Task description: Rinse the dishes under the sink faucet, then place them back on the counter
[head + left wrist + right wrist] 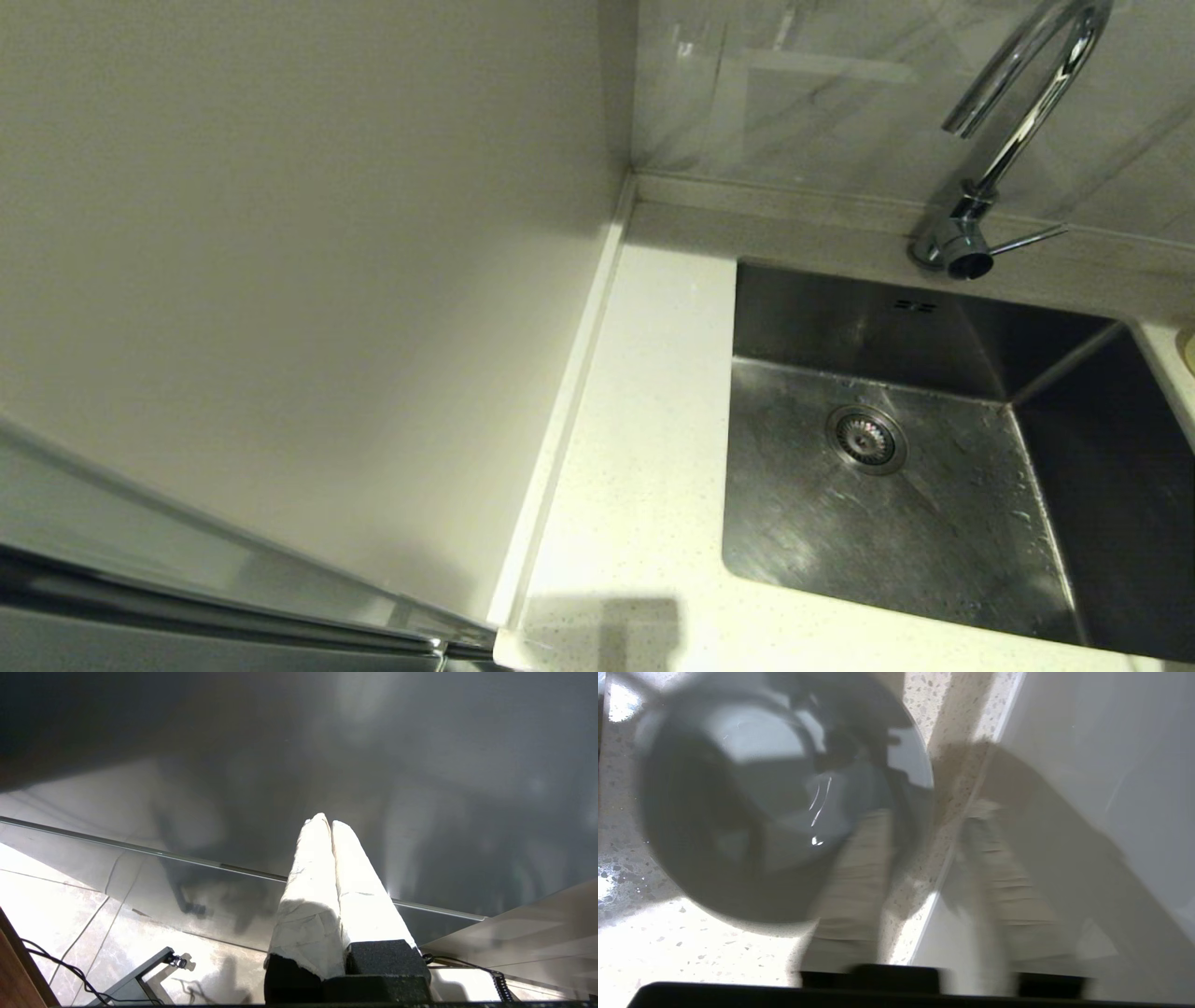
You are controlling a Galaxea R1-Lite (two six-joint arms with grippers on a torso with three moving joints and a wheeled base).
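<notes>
— Where's the right gripper (924, 858)?

— Low over the counter (668, 938), beside a pale blue-grey bowl (752, 812). Its wrist camera looks down along two wrapped fingers (854, 886). They stand apart, with a clear gap between them. One finger lies across the bowl's rim; the other is out past the raised edge strip (966, 798), against the cream wall panel (1101, 742).

— So is it holding the bowl?

— The fingers are parted, and the rim sits by the nearer one, but that view is smeared; I can't tell if they touch. The bowl looks to be sitting on the speckled counter.

— And the left arm?

— Parked down low. Its gripper (331, 823) has both white-wrapped fingers pressed together, tips meeting, pointed at a dark glossy panel, with floor tiles (56, 905) below.

— Anything in the sink (1064, 467)?

— From the head camera it's bare steel, some droplets around the drain strainer (867, 439). The faucet (1008, 140) arches over the back corner, lever (1027, 241) sticking out sideways. A sliver of something pale yellow (1188, 350) shows at the far right of the counter.
</notes>
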